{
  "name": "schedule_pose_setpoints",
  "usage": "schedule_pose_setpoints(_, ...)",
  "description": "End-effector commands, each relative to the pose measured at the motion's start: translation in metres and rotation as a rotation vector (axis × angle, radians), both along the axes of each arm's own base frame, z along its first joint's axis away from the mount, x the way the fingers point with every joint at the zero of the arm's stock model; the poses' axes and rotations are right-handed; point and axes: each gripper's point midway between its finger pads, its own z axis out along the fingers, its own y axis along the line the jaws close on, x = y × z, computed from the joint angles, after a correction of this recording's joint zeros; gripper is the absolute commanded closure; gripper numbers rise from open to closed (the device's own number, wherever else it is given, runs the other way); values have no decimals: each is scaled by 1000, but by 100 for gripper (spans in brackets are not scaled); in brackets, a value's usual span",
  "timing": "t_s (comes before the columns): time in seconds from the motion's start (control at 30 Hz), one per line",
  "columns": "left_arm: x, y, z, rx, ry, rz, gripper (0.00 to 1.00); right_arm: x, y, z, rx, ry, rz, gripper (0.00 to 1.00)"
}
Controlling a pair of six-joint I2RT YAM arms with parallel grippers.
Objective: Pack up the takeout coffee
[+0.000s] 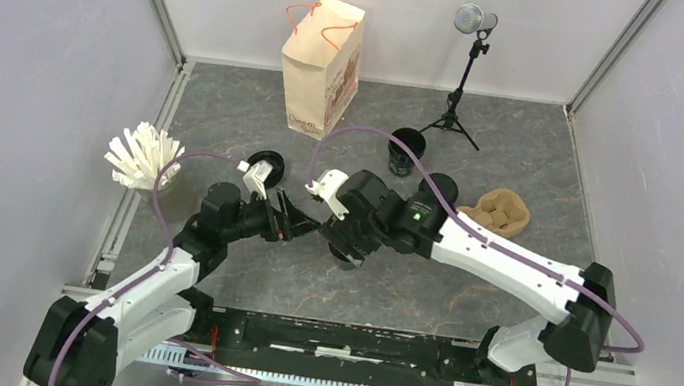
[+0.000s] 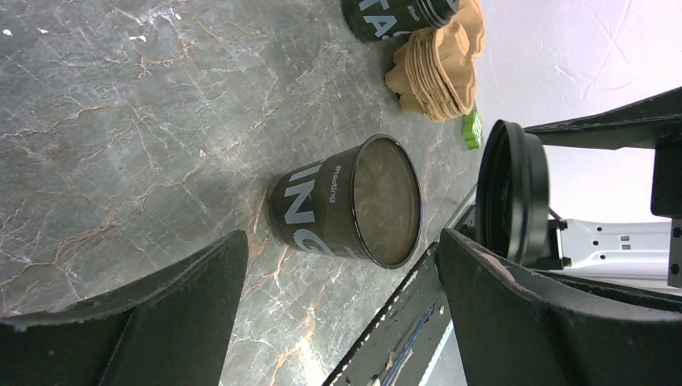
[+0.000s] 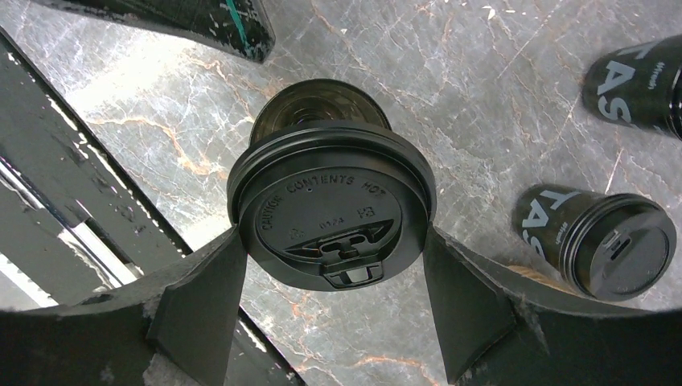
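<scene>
Lid (image 3: 330,201), round black plastic, clamped by right gripper (image 3: 331,241) over open black cup (image 2: 322,211); left gripper (image 2: 342,240) fingers apart alongside; brown pulp carrier (image 1: 502,213) beyond.

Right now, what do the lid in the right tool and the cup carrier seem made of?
The lid looks like moulded plastic, black with a slight sheen: raised lettering, formed sip tab. The carrier looks like moulded paper pulp, matte tan, with rough layered edges.
</scene>
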Motion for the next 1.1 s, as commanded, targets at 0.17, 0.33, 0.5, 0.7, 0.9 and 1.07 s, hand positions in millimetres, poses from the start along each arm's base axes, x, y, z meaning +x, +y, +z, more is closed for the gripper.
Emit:
schedule_pose_setpoints(0.17,5,-9,12,-94,-37,-23,8,8,11,-14,-100,93,93,21)
schedule_pose_setpoints(0.33,7,-10,9,-98,-32,-17,8,11,16,-21,-145,133,121,20)
schedule_pose_setpoints(0.5,7,-11,5,-100,-26,-21,8,18,14,-28,-184,151,118,20)
schedule_pose_setpoints(0.7,6,-14,-1,-112,1,-41,12,21,16,-35,-195,172,123,19)
schedule_pose_setpoints(0.9,6,-17,-6,-111,30,-56,15,23,20,-42,-203,186,124,18)
schedule_pose_setpoints(1.07,6,-20,-6,-121,41,-74,17,26,24,-43,-205,189,126,18)
